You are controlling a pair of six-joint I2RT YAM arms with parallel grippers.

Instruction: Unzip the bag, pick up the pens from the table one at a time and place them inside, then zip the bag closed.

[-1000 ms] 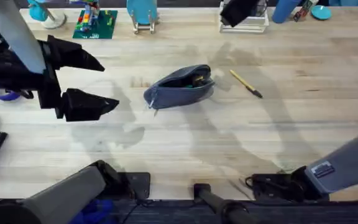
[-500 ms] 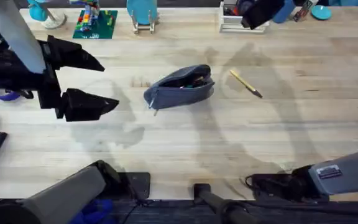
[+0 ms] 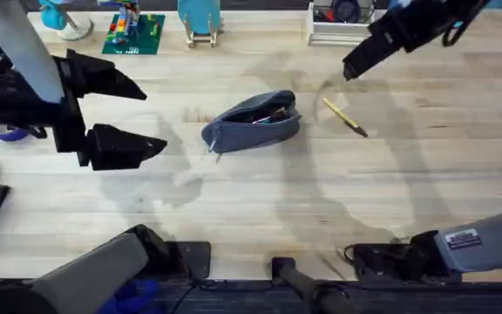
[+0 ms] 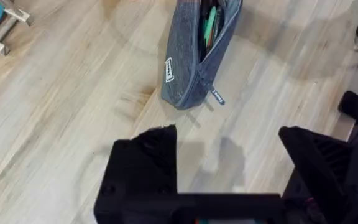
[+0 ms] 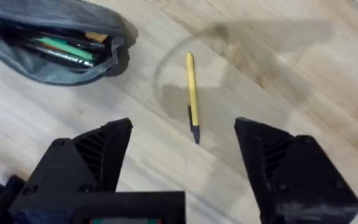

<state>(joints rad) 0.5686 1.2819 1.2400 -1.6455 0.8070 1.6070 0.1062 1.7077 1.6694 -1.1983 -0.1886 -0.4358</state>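
Right gripper (image 5: 185, 165) hangs with jaws wide, empty, above the yellow pen (image 5: 192, 96), which lies flat on the table (image 3: 260, 205) just beside the unzipped bag (image 3: 253, 120). Left gripper (image 3: 142, 118) is likewise wide and idle. Pen judged light, rigid, slick; grip it mid-barrel.

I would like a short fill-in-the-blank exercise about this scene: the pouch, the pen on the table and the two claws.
1. The zipper of the bag is ____.
2. The pen lying on the table outside the bag is ____ with a dark tip.
3. The right claw hangs above that pen with its jaws ____.
4. The left claw holds ____.

Missing words: open; yellow; open; nothing
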